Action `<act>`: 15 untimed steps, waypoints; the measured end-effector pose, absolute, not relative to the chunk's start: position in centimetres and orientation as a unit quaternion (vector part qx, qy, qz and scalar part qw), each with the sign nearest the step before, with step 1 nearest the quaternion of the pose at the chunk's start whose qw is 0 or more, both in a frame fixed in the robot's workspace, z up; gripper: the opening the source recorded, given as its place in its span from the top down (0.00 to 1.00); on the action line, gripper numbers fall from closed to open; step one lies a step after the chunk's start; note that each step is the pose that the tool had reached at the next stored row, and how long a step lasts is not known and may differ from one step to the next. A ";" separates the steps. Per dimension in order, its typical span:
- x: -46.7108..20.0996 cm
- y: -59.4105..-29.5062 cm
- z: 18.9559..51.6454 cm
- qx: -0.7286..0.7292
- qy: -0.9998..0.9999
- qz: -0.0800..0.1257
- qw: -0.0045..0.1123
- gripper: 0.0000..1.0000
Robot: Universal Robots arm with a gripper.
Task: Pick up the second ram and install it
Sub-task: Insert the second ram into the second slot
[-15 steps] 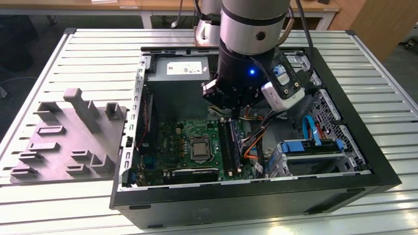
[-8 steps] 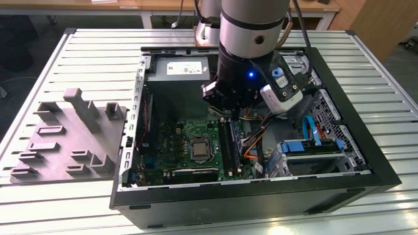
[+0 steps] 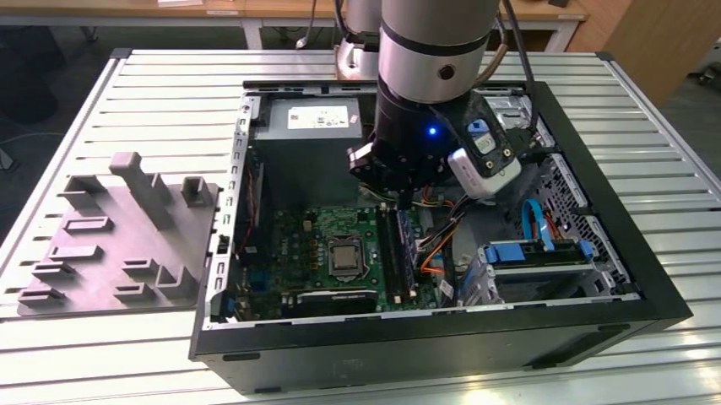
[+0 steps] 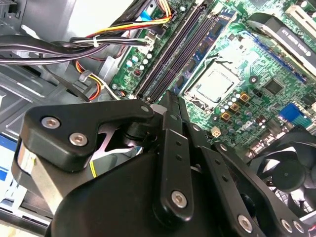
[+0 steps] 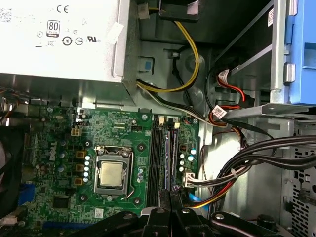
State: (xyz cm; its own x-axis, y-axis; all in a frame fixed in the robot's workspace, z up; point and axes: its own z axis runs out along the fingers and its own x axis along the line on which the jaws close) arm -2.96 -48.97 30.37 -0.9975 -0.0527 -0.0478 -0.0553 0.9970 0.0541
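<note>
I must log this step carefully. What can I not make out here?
- Memory slots: near ends hidden behind the gripper, first wrist view.
- Black fan: cut off by the edge and the gripper, second wrist view.
- Whether the gripper holds the second ram: the arm blocks this, exterior view.

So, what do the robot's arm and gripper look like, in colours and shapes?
The arm is a silver-grey cylinder ending in a black wrist section with a small blue light. A white-and-black camera unit sits beside it, and a dark cable runs along the arm. The gripper is matte black, built of rounded link bars with silver screws.
</note>
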 end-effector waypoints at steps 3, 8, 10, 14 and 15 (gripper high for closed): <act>-3.0 -49.0 30.2 -0.027 0.999 0.028 0.023 0.88; -3.0 -49.0 29.8 -0.024 0.999 0.022 0.023 0.88; -3.0 -49.0 29.6 -0.017 0.999 0.022 0.023 0.88; -3.0 -49.0 29.3 0.007 0.999 0.021 0.024 0.88; -3.0 -49.0 29.3 0.008 0.999 0.021 0.024 0.88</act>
State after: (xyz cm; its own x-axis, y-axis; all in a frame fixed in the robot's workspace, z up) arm -2.96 -48.97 29.27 -0.9987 0.0170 -0.0471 0.0150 0.9990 0.0425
